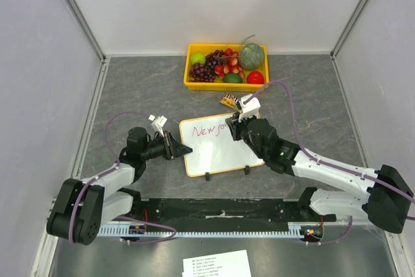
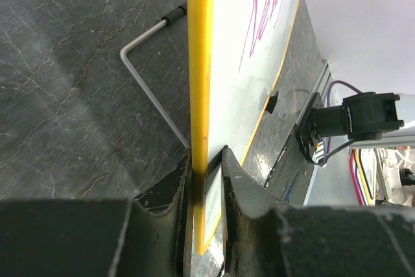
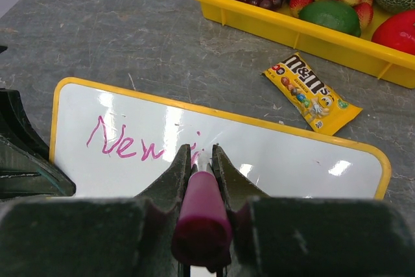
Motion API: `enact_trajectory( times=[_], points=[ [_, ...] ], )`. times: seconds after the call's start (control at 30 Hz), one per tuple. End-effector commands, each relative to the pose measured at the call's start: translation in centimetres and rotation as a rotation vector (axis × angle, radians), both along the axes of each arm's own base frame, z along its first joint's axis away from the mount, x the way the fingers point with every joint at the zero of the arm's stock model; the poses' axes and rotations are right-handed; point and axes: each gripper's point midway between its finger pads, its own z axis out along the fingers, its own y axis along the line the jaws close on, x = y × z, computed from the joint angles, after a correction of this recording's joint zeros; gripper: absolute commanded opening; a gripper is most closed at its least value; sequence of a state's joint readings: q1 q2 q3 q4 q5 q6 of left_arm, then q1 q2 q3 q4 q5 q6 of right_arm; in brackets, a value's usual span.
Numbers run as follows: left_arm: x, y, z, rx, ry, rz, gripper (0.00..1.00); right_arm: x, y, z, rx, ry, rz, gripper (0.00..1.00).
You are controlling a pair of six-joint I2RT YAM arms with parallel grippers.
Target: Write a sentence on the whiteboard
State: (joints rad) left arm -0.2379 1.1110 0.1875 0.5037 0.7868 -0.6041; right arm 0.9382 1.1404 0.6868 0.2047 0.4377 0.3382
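Observation:
The whiteboard [image 1: 217,147], glossy white with a thin yellow-orange frame, lies mid-table on two small black feet. The sentence [image 1: 209,129] reads "New" plus two more letters in pink-purple marker, along the board's far left; it also shows in the right wrist view [image 3: 123,142] and the left wrist view [image 2: 264,16]. My left gripper [image 1: 183,150] is shut on the whiteboard's left edge [image 2: 201,160]. My right gripper [image 1: 232,123] is shut on a pink marker [image 3: 202,215], tip down on the board right of the lettering.
A yellow tray [image 1: 192,84] of fruit stands at the back. A yellow M&M's packet [image 1: 228,100] lies between the tray and the board. A metal stand wire [image 2: 146,79] shows behind the board. A printed paper sheet [image 1: 217,265] lies at the near edge.

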Motion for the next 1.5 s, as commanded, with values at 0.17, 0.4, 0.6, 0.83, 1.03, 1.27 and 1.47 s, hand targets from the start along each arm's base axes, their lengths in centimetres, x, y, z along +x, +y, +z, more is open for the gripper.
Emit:
enact_trajectory(
  times=[0.17,0.4,0.6,0.83,1.03,1.27,1.47],
  points=[
    [1.0,0.3,-0.4,0.041,-0.045,0.028,0.02,-0.1,-1.0,1.9,0.043,-0.037,-0.020,0.00],
    [0.9,0.3,-0.3,0.041,-0.047,0.027,0.02,0.7,-1.5,-0.1,0.000,-0.005,-0.052,0.00],
    [1.0,0.3,-0.3,0.041,-0.048,0.028,0.02,0.5,-1.8,-1.2,-0.022,0.015,-0.055,0.00],
    [0.9,0.3,-0.4,0.041,-0.044,0.028,0.02,-0.1,-2.5,-2.5,-0.037,0.045,-0.061,0.00],
    [0.9,0.3,-0.4,0.043,-0.044,0.026,0.02,-0.7,-3.2,-2.9,-0.036,0.053,-0.061,0.00],
    [1.0,0.3,-0.4,0.043,-0.044,0.028,0.02,-0.8,-3.2,-1.7,-0.007,0.033,-0.056,0.00],
    [0.9,0.2,-0.4,0.045,-0.046,0.026,0.02,-0.5,-3.2,1.6,0.058,-0.024,-0.068,0.00]
  ],
)
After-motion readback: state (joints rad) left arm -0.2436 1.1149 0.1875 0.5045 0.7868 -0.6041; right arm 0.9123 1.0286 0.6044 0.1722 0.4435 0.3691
